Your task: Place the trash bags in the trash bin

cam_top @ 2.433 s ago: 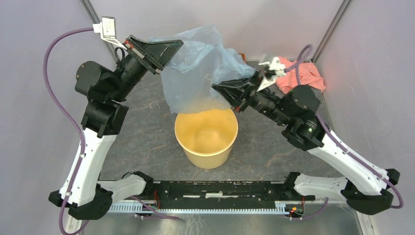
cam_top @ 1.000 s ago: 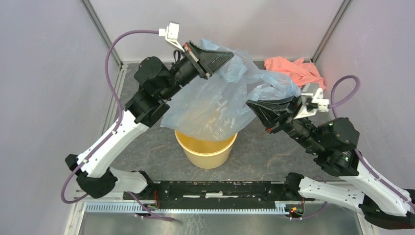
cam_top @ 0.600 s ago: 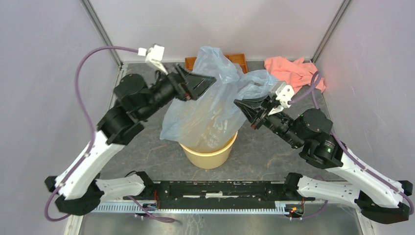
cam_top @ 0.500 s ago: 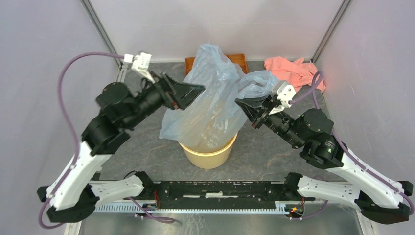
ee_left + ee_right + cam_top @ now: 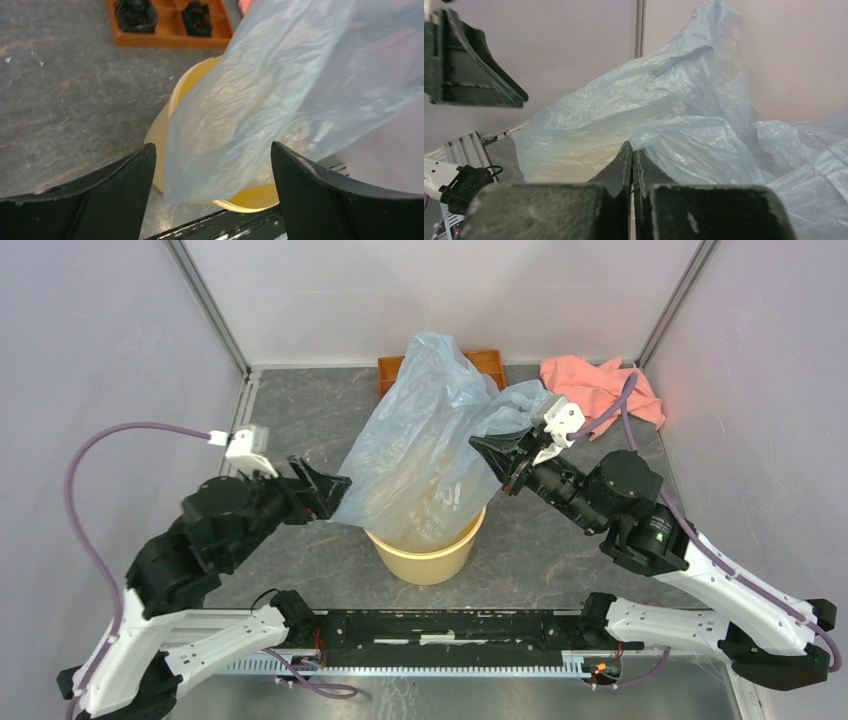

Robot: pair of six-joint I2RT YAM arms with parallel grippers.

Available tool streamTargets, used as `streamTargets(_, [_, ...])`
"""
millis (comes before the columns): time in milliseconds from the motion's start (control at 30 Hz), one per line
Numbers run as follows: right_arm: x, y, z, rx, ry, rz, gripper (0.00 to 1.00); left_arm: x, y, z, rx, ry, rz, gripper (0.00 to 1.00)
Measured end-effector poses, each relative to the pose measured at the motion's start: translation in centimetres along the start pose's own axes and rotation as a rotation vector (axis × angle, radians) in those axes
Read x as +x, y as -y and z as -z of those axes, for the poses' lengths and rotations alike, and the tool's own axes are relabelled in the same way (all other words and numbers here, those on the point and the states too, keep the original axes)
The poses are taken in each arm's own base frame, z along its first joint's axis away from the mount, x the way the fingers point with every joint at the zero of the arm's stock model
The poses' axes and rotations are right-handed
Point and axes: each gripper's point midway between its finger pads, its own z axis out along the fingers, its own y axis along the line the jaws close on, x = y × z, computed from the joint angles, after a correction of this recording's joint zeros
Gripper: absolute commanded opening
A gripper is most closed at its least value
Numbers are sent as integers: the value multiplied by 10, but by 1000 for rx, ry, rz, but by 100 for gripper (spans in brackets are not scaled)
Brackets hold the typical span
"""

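Thin, crinkly, translucent pale blue-grey plastic bag (image 5: pixel 420 450), draped over round pale yellow plastic bucket (image 5: pixel 430 560): tucked into the mouth below, billowing high above the rim. Right hand (image 5: pixel 497 452) clenched on an upper fold. Left hand (image 5: pixel 340 486) spread wide, empty, just beside the lower corner. Probably featherlight, limp, slippery, springy. Best pinched at bunched film or a loop handle, then stuffed downward.

The top camera looks down over the table (image 5: pixel 300 410); both wrist cameras closely face the bag (image 5: pixel 425 440).
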Motion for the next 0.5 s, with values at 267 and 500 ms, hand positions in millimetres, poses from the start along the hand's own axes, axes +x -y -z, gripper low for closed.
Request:
streamTargets(267, [3,-2,1,-9,-19,-10,0,49,1,-50,-46,-157,-43,46])
streamTargets(500, [-1,-4,4,-24,-8,-13,1,69,35,-87,64,-237,-42,31])
